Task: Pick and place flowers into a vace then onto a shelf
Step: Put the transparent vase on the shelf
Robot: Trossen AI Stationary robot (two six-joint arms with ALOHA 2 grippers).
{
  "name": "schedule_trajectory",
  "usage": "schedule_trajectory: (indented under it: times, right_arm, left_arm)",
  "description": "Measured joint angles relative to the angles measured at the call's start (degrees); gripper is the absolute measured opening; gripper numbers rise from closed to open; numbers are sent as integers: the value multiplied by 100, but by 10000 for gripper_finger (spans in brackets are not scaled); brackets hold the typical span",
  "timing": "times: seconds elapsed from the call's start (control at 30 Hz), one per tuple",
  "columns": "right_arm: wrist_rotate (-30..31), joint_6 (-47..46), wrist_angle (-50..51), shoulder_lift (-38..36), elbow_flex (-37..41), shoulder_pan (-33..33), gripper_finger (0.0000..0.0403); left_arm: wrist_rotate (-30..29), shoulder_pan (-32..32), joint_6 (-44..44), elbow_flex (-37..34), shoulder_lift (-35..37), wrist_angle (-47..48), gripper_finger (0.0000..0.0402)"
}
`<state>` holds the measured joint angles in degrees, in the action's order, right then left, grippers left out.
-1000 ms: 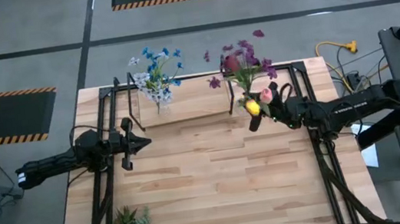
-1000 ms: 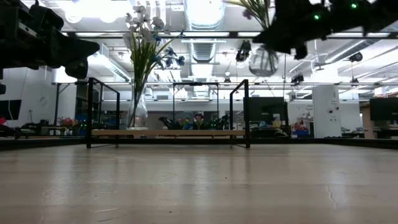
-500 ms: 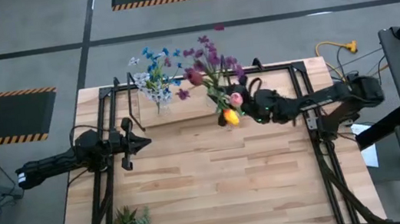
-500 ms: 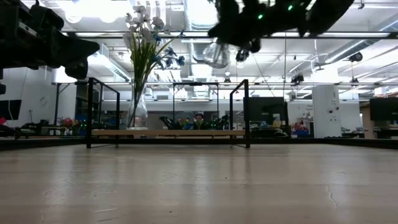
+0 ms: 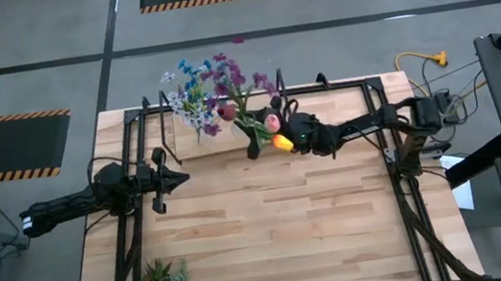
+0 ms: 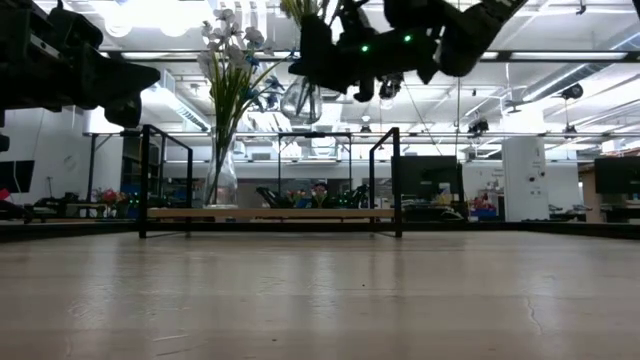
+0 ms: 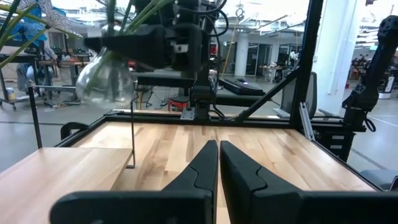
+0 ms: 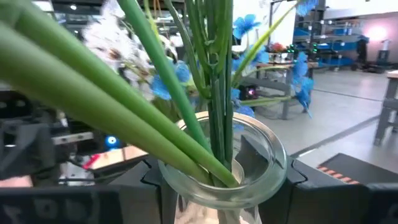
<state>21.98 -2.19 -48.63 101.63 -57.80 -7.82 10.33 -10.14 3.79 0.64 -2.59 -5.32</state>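
Right gripper clamped on vase of purple flowers, swung leftward over shelf; lowering next, probably. Left gripper pressed together, idle

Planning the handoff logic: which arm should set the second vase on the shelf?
Right. Its gripper already holds the glass vase of flowers above the shelf; the left gripper waits beside the shelf, shut and empty.

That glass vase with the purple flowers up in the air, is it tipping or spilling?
Nothing has spilled. The right claw holds the glass vase in the air above the shelf; its purple flowers lean toward the blue-and-white bouquet, nearly touching it.
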Motion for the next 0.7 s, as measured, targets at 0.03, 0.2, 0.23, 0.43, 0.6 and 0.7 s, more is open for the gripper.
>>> schedule_trajectory:
  times: [0.03,0.2,0.23,0.43,0.6,0.7]
  right_arm:
    - [12,4,3,78,-51,-1,142]
    - [-6,-107,3,435,-196,-3,142]
    - [8,-109,0,512,-220,-3,142]
    - [59,-132,-25,866,-408,14,145]
    - [-18,-371,-70,1241,-569,19,144]
    - [-4,-386,-264,1485,-691,16,144]
  left_arm:
    - [0,0,2,0,0,0,0]
    - [0,-1,2,0,0,35,0]
    - [0,-2,2,0,0,33,0]
    - [0,-2,2,0,-1,31,0]
    - [0,-2,2,2,-2,39,0]
    - [0,-2,0,2,0,37,0]
